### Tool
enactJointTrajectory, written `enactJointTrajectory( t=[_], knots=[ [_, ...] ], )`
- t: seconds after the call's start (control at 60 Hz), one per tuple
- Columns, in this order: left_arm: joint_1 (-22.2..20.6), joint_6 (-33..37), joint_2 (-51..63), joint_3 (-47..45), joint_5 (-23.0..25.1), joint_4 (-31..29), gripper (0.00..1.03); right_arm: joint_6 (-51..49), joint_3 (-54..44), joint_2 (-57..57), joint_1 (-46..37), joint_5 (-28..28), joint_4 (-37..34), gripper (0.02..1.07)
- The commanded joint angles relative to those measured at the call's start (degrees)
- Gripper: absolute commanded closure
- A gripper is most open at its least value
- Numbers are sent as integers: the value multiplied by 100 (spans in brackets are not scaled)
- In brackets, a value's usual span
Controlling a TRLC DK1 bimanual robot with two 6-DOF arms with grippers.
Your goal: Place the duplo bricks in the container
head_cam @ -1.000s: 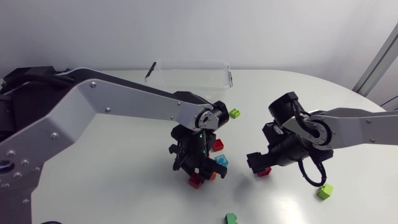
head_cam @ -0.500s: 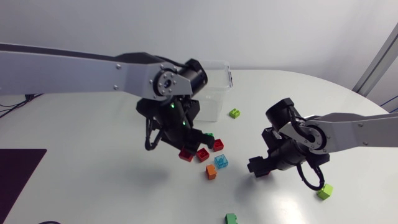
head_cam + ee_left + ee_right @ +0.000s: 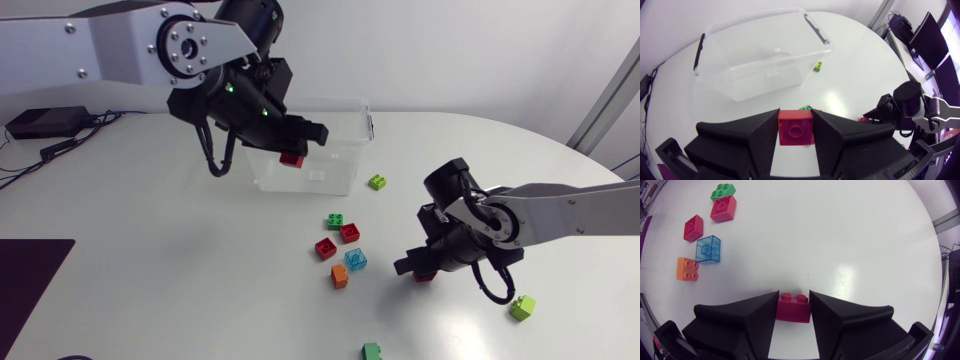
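My left gripper point(image 3: 291, 152) hangs over the front wall of the clear plastic container point(image 3: 335, 118), shut on a red brick point(image 3: 291, 159). The left wrist view has that red brick point(image 3: 795, 128) pinched between both fingers, the container point(image 3: 730, 37) ahead and below. My right gripper point(image 3: 421, 271) is down on the table at the right, its fingers against both sides of a dark red brick point(image 3: 793, 307). Loose bricks lie between the arms: green point(image 3: 336, 221), red point(image 3: 349, 233), red point(image 3: 325, 248), clear blue point(image 3: 355, 260) and orange point(image 3: 340, 277).
A lime brick point(image 3: 378, 182) lies by the container's right front corner. Another lime brick point(image 3: 521, 307) is in front of my right arm, and a green one point(image 3: 372, 351) sits at the front edge. A dark mat point(image 3: 30, 275) covers the front left corner.
My left arm has risen from the brick cluster and swung back to the container with the red brick. My right gripper's fingers have closed in on the dark red brick.
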Motion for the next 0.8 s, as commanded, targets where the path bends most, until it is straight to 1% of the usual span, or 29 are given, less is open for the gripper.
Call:
enactJointTrajectory(
  t=[0.0, 0.117, 0.25, 0.4, 0.583, 0.6, 0.617, 0.633, 0.683, 0.7, 0.733, 0.75, 0.783],
  knots=[
    [217, 84, 116, 161, -36, 282, 80, 63, -156, -137, 73, 40, -14, 80],
    [454, 84, 459, 319, -36, 607, 80, 54, -42, -409, 73, 40, -278, 80],
    [621, 92, 828, 556, -36, 1091, 80, 10, 161, -726, 73, 49, -577, 80],
    [858, 66, 1478, 1400, -36, 1082, 79, -25, 521, -884, 38, 49, -893, 80],
    [1052, 57, 2164, 2209, -98, 1091, 75, -69, 1092, -857, 21, 49, -1131, 80],
    [1069, 48, 2208, 2279, -115, 1082, 73, -69, 1145, -849, 21, 49, -1148, 80],
    [1087, 57, 2269, 2349, -124, 1082, 68, -69, 1207, -831, 21, 49, -1166, 80],
    [1122, 48, 2366, 2472, -142, 1073, 59, -69, 1330, -796, 21, 49, -1218, 80],
    [1148, 57, 2471, 2604, -150, 1065, 42, -78, 1532, -699, 12, 49, -1245, 80],
    [1157, 57, 2498, 2631, -150, 1065, 39, -78, 1593, -664, 12, 49, -1254, 80],
    [1183, 57, 2559, 2710, -159, 1021, 24, -78, 1751, -576, 12, 49, -1297, 80],
    [1183, 57, 2577, 2719, -159, 1012, 19, -78, 1804, -541, 12, 49, -1306, 80],
    [1175, 84, 2594, 2736, -159, 994, 13, -78, 1945, -462, 12, 49, -1333, 80]
  ],
)
